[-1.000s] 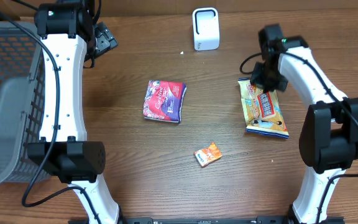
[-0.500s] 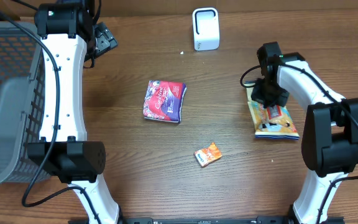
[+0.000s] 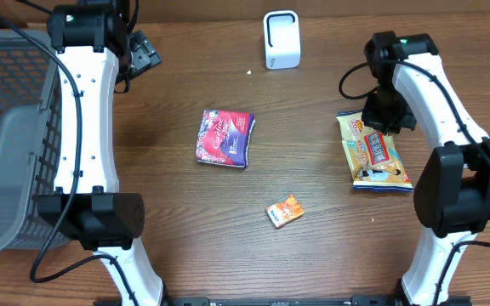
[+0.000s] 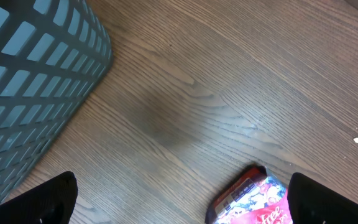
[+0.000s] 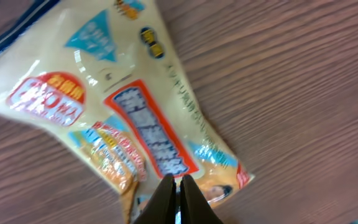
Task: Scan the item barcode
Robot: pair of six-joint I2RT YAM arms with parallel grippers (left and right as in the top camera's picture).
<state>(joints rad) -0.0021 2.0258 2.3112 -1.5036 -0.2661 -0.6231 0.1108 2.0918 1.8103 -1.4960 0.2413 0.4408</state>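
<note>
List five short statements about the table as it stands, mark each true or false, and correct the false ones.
1. The yellow snack bag lies on the white scanner. False: it lies on the table, well apart from the scanner.
2. The left claw is open and holds nothing. True.
3. The right claw is shut on the edge of the yellow snack bag. True.
4. The purple packet lies in the grey basket. False: it lies on the table outside the basket.
5. The small orange packet touches the purple packet. False: they lie apart.
</note>
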